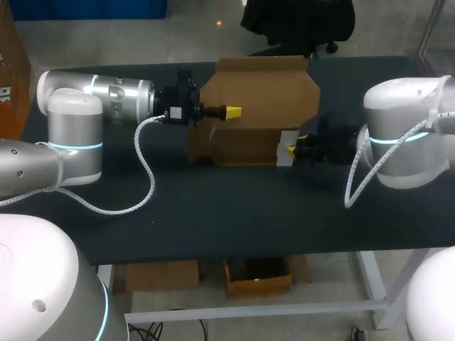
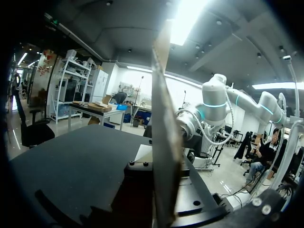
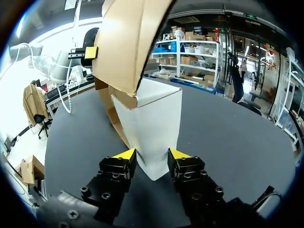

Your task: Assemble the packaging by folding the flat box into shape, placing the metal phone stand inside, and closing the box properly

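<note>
A brown cardboard box [image 1: 259, 106], partly folded, stands at the middle back of the black table. My left gripper [image 1: 233, 111] comes in from the left and is shut on the box's upright panel [image 2: 164, 133], whose edge rises straight up from its jaws in the left wrist view. At the box's right end is a white flap [image 3: 152, 123], also seen in the head view [image 1: 286, 142]. My right gripper [image 3: 152, 156] is part open around it, both yellow fingertips [image 3: 125, 154] at its sides. Brown cardboard [image 3: 126, 42] hangs over it. No metal phone stand shows.
The black tabletop [image 1: 227, 213] stretches from the box to the near edge. My left arm's white cable [image 1: 146, 174] loops onto it at the left. My right arm's cable [image 1: 355, 174] hangs at the right.
</note>
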Controlling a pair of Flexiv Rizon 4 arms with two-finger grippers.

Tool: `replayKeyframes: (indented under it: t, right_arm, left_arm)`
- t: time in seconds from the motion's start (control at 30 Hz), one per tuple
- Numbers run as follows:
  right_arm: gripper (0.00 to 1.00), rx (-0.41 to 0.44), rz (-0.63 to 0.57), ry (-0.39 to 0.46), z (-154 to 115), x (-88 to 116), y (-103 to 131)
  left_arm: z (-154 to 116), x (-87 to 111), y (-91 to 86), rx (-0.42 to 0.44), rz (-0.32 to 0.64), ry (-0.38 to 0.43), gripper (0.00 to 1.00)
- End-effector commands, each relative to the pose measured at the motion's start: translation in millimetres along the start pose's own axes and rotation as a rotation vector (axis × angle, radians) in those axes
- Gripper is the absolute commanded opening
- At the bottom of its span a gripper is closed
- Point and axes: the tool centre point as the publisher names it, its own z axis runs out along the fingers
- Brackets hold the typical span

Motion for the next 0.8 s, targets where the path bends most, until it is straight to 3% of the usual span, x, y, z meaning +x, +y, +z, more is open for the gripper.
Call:
replayKeyframes:
  t: [0.03,0.8]
  right_arm:
    - [0.4,-0.015,0.004,-0.036,6.1,7.3,-0.5]
    - [0.38,-0.04,0.1,-0.246,5.0,-0.2,1.9]
  left_arm:
    - [3.5,-0.6,3.1,0.003,0.0,0.001,0.0]
    - [3.5,-0.6,3.1,0.003,0.0,0.001,0.0]
